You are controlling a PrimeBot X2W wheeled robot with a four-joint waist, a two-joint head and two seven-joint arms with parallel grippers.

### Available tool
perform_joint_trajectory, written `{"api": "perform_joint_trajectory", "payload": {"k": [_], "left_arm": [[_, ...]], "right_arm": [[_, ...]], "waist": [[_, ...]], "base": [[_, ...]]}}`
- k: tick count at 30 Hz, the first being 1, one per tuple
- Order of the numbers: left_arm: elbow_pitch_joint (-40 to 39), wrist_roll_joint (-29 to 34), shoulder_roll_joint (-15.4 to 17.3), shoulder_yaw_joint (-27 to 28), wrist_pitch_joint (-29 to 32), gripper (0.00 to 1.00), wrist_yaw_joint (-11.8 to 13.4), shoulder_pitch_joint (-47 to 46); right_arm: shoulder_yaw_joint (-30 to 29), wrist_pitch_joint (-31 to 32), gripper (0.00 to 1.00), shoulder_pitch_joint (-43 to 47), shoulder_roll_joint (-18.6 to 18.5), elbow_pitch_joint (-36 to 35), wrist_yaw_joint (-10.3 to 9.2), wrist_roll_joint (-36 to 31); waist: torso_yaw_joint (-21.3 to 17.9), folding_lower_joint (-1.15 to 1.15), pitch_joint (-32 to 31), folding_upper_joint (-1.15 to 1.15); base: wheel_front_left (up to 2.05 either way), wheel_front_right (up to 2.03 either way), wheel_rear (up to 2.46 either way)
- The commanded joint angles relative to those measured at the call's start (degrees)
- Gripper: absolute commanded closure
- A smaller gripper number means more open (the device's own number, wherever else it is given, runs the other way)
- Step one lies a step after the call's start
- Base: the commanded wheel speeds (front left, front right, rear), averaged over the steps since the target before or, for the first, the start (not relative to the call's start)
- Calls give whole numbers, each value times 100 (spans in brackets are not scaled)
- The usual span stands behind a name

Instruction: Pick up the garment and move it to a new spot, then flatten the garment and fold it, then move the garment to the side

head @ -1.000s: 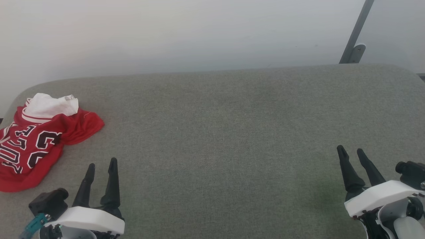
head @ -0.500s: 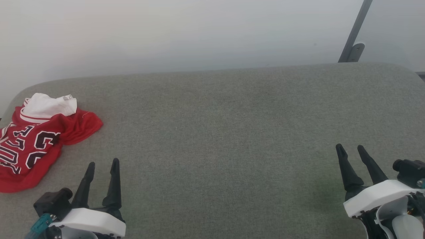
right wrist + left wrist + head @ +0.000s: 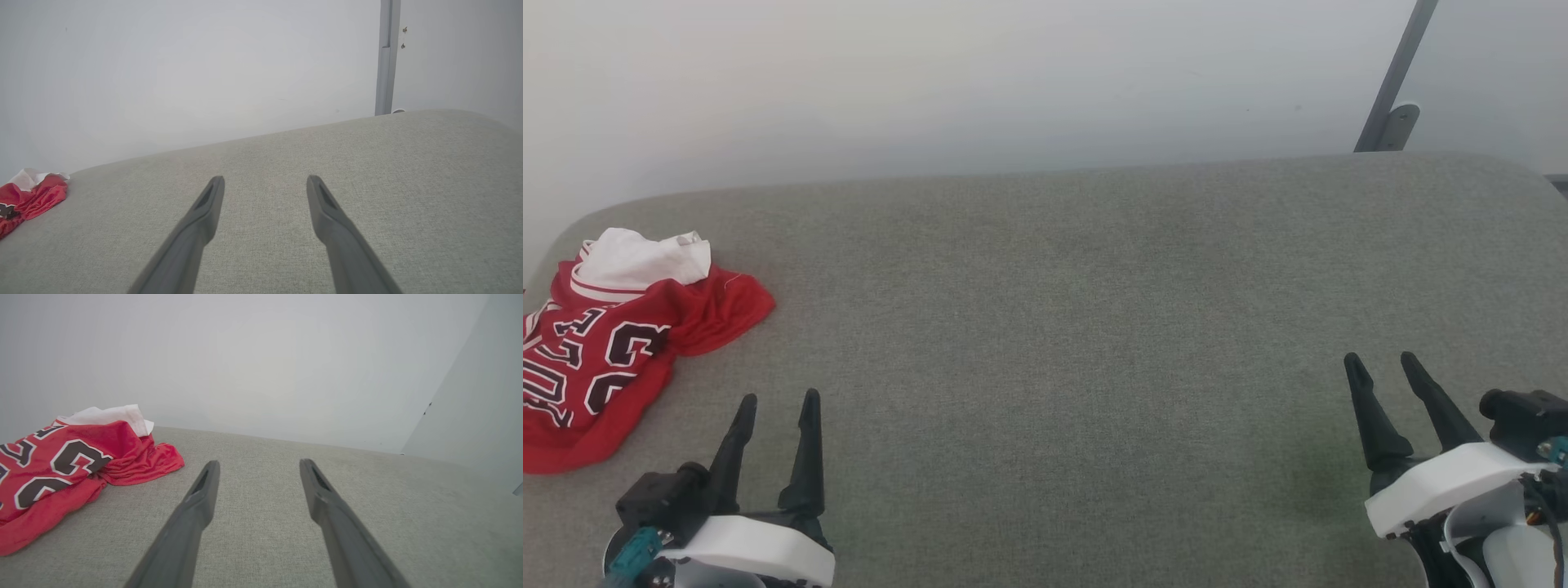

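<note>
Across the red front of the garment (image 3: pixel 613 351), black white-outlined block letters and numerals, folded over and cut off by creases, too broken to read as a word; plainest in the left wrist view (image 3: pixel 61 469), with curved numeral shapes lying sideways. At its far end, bunched white fabric edged by white-striped trim. Underneath, a grey-green fabric surface (image 3: pixel 1054 327), backed by a pale wall (image 3: pixel 931 82), with a slanted grey post (image 3: pixel 1401 73) beyond the far right corner. Only open surface between fingers and cloth. At the left gripper (image 3: pixel 778 398), fingers spread wide and empty, pointing away along the surface; garment crumpled ahead of and to the left of the fingertips (image 3: pixel 258 463), near yet apart, its loose red corner closest to the left finger. At the right gripper (image 3: pixel 1380 358), fingers equally wide and empty (image 3: pixel 265 178); garment (image 3: pixel 28 198) well apart, far off to their left.
</note>
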Motion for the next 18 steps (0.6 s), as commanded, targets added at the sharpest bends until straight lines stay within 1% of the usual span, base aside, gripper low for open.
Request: {"api": "perform_joint_trajectory", "payload": {"k": [1,6,18], "left_arm": [[-42,145,6,-13,-59,0,-20,78],[-71,269,3,-14,-103,0,-17,86],[-65,198,-21,1,-90,0,-17,76]], "right_arm": [[9,-63,0,-36,-35,-23,0,-121],[29,-83,0,-38,-52,-30,0,-231],[-13,-71,0,-4,-33,-22,0,-225]], "waist": [[1,0,4,0],[4,0,13,0],[27,0,6,0]], "base": [[0,0,0],[0,0,0],[0,0,0]]}}
